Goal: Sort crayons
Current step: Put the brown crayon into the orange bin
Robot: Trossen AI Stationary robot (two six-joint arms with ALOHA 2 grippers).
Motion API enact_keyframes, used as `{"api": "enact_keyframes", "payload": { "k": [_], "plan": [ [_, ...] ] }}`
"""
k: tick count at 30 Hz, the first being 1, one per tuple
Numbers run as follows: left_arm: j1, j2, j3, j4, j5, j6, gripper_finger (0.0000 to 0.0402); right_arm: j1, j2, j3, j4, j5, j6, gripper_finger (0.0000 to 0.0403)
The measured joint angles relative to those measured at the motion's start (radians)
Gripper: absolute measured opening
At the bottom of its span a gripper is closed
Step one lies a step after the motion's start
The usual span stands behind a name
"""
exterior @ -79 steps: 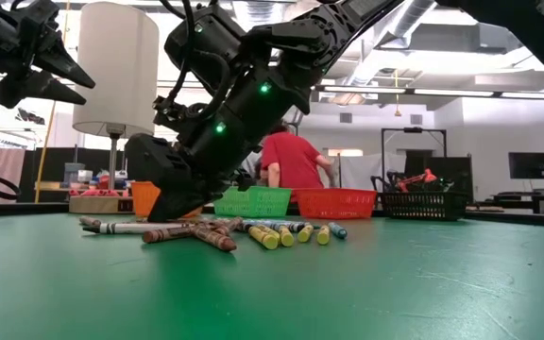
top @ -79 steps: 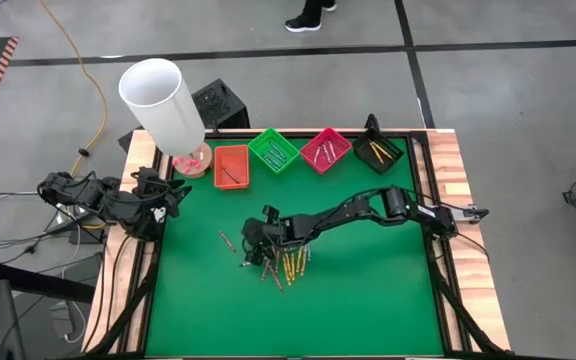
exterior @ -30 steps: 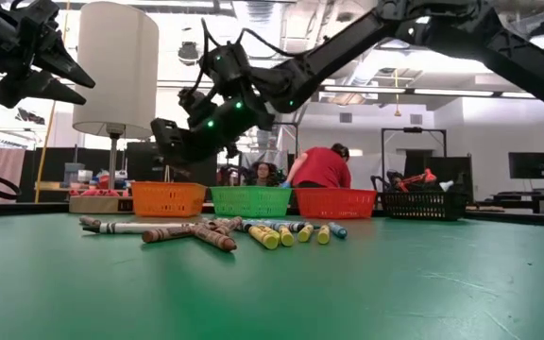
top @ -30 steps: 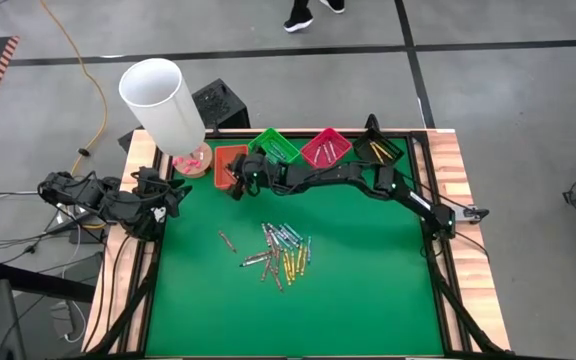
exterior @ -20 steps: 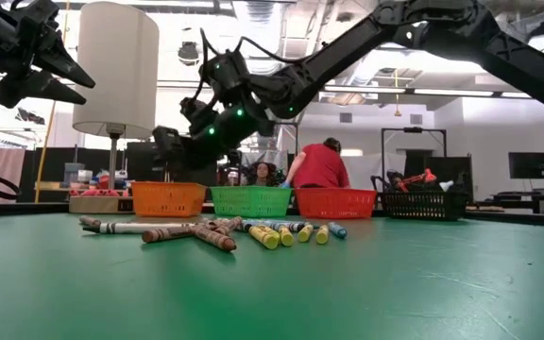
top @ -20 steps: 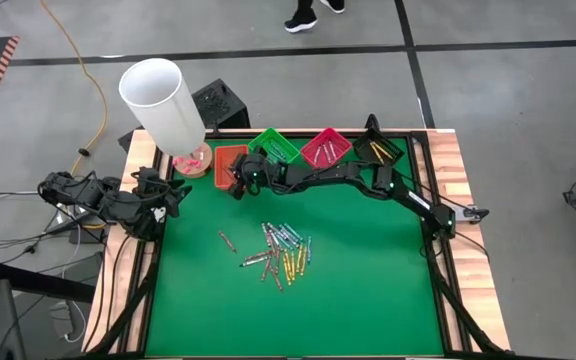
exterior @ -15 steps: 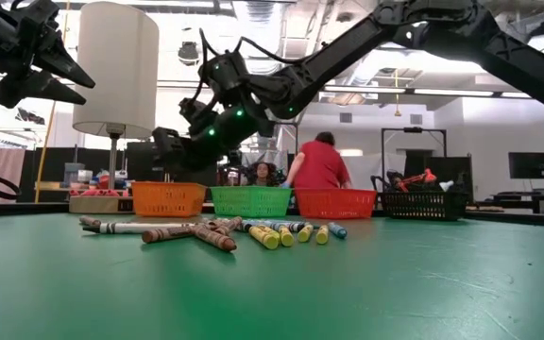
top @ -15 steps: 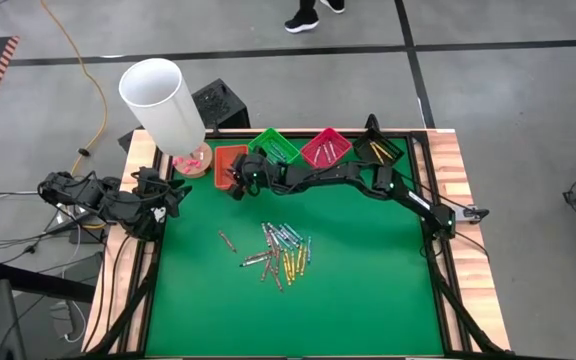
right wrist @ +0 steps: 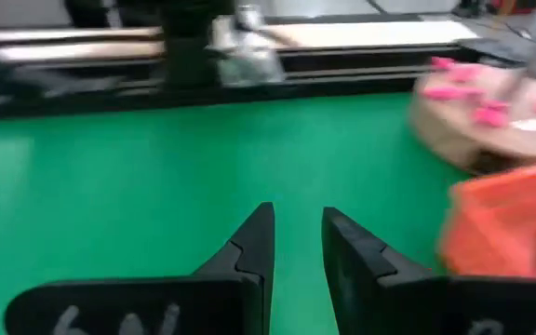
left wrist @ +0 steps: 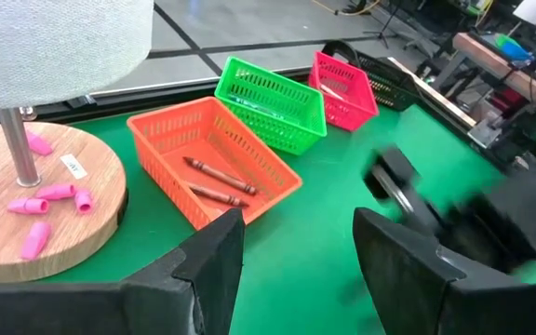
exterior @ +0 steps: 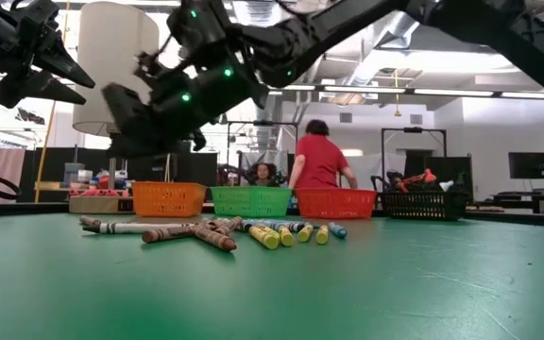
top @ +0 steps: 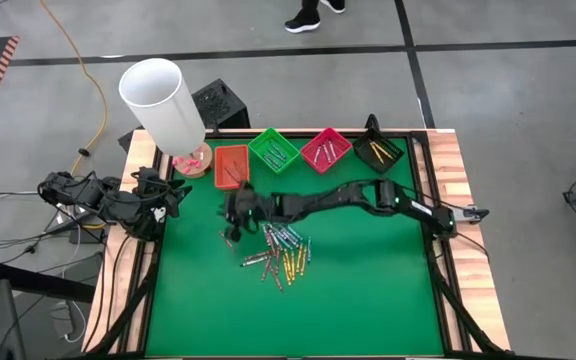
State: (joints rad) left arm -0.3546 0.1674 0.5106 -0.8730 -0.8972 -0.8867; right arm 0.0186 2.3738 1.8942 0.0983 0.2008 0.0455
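Observation:
Several loose crayons (top: 283, 252) lie in a heap on the green mat, and one (top: 226, 240) lies apart to the heap's left. Two brown crayons (left wrist: 214, 179) lie in the orange tray (top: 231, 165). The green tray (top: 274, 150), pink tray (top: 325, 148) and black tray (top: 378, 150) also hold crayons. My right gripper (top: 231, 218) hangs open and empty above the mat, between the orange tray and the heap; its fingers (right wrist: 249, 244) have bare mat between them. My left gripper (left wrist: 296, 251) waits open at the table's left edge.
A lamp with a white shade (top: 163, 100) stands on a round wooden base (left wrist: 35, 200) strewn with pink erasers, at the far left corner. The four trays line the far edge. People move in the room behind the table (exterior: 319, 170).
My right gripper has left its place above the orange tray and swung toward the table's near edge, coming to a spot above the mat just left of the crayon heap. The crayons on the mat lie as before.

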Motion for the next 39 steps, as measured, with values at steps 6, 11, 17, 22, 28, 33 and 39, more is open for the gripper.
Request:
{"api": "enact_keyframes", "payload": {
  "k": [6, 11, 17, 22, 28, 33, 39],
  "plan": [
    [0.0, 0.0, 0.0, 0.0, 0.0, -0.001, 0.0192, 0.076, 0.005, -0.001, -0.06, 0.121, -0.019, 0.0088],
    [0.0, 0.0, 0.0, 0.0, 0.0, -0.003, 0.0192, 0.093, 0.005, -0.001, -0.08, 0.143, -0.027, 0.0088],
    [0.0, 0.0, 0.0, 0.0, 0.0, -0.005, 0.0192, 0.091, 0.004, -0.001, -0.116, 0.135, -0.009, 0.0098],
    [0.0, 0.0, 0.0, 0.0, 0.0, -0.005, 0.0192, 0.096, 0.017, -0.001, -0.092, 0.109, 0.033, 0.0142],
    [0.0, 0.0, 0.0, -0.002, 0.001, -0.005, 0.0192, 0.106, 0.058, -0.003, -0.058, 0.112, 0.036, 0.019],
    [0.0, 0.0, 0.0, -0.005, -0.001, -0.007, 0.0192, 0.103, 0.07, 0.0, -0.033, 0.112, 0.036, 0.0195],
    [0.0, 0.0, 0.0, -0.005, 0.0, -0.008, 0.0192, 0.104, 0.086, -0.001, -0.034, 0.077, 0.061, 0.0188]
  ]
}}
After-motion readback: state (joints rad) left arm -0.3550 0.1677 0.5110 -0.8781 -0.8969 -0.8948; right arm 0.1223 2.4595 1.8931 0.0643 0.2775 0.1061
